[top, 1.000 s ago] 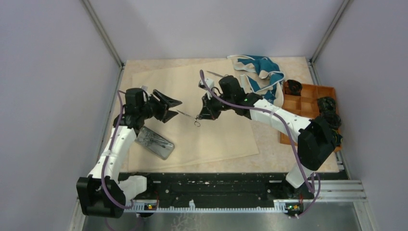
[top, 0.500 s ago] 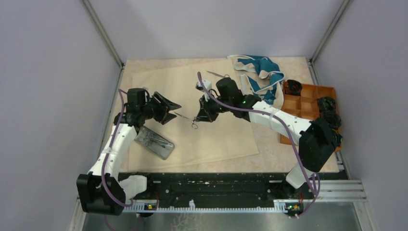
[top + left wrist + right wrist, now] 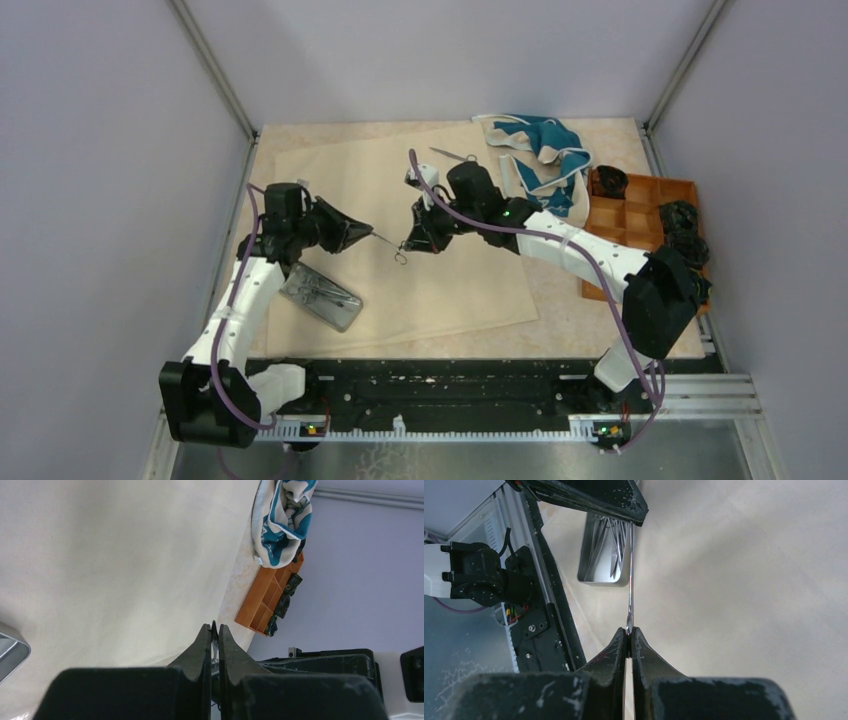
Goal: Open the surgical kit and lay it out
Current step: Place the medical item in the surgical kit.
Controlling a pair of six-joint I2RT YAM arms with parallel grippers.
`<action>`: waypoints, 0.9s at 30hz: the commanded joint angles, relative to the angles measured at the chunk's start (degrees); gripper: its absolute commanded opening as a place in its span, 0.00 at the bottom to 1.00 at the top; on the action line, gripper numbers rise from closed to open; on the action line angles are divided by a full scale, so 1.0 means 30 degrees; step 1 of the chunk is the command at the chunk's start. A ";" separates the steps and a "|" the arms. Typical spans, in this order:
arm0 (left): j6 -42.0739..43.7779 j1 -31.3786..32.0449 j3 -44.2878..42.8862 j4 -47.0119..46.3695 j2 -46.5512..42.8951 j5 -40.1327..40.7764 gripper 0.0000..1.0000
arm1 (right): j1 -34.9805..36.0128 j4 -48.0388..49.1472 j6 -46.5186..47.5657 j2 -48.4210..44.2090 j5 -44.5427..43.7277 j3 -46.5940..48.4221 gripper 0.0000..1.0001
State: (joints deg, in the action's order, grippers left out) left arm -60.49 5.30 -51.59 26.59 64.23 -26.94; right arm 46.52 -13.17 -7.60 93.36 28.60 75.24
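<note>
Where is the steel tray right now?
In the top view, the steel tray lies on the near-left part of the beige cloth wrap, just toward the near edge from the left gripper.

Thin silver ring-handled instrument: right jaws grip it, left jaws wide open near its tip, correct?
No. The left gripper has its jaws shut on the thin silver ring-handled instrument, per the left wrist view; the right gripper grips it too.

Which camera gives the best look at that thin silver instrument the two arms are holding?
The right wrist view: the silver instrument runs lengthwise from the right tool to the left tool. The top view shows only a tiny line with a ring; the left wrist view, just a sliver between its fingers.
</note>
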 commanded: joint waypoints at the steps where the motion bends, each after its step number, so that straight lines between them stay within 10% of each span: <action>1: 0.0380 0.0138 0.0410 -0.1928 -0.0524 -0.1158 0.00 | 0.0479 -0.0030 0.0349 -0.0980 -0.0417 0.1458 0.00; 3: 0.1042 0.0165 0.0597 -0.2843 -0.0572 -0.1658 0.00 | 0.0479 -0.0756 0.0275 -0.1077 -0.0585 0.1682 0.02; 7: 0.4170 0.0486 0.1425 -0.7745 -0.0725 -0.4290 0.00 | 0.0251 -0.2656 -0.0282 -0.1833 -0.0468 0.2274 0.51; 9: 0.5637 0.0854 0.1842 -0.9409 -0.1094 -0.5303 0.00 | -0.0275 -0.2741 -0.1193 -0.2271 0.0754 0.2278 0.58; 17: 0.4839 0.1180 0.2635 -1.6459 -0.0905 -1.2910 0.00 | -0.1813 0.2436 -0.4296 -0.3578 0.7433 -0.0652 0.59; 27: 0.3528 0.1616 0.2256 -1.8274 -0.1179 -1.4012 0.00 | -0.2570 0.6331 -0.5997 -0.3201 0.9655 -0.2121 0.58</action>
State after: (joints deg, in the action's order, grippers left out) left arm -48.40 9.67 -44.03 -20.12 61.98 -65.89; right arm 39.09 -1.85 -23.31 83.48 53.36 68.47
